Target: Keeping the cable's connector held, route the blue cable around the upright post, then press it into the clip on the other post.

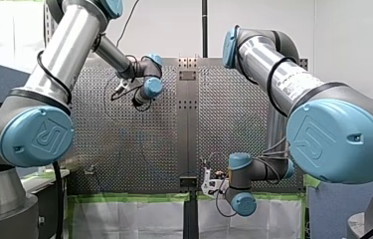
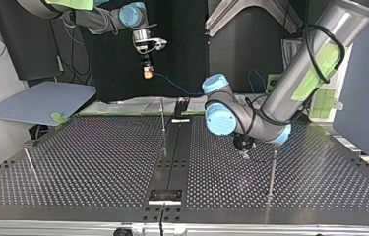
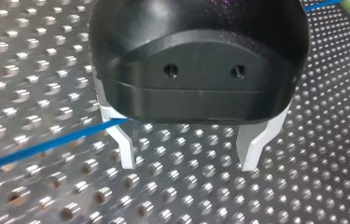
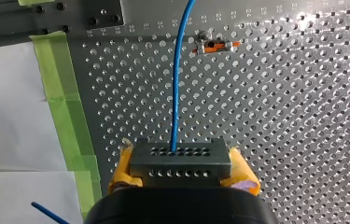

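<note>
Beside green tape (image 4: pixel 65 116), right hand (image 4: pixel 180 156) clamping connector (image 4: pixel 180 167), blue cable (image 4: pixel 176 84) passing orange fitting (image 4: pixel 215 45); left hand (image 3: pixel 189 161) spread

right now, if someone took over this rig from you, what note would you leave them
Right hand: shut on the connector, raised off the table.
Left hand: open, low over the table, blue cable passing one finger, not gripped; an upright post stands close by.
Done: connector held.
Left: route the cable round the post, then press it into the clip (not clearly seen); no view shows either done.
</note>
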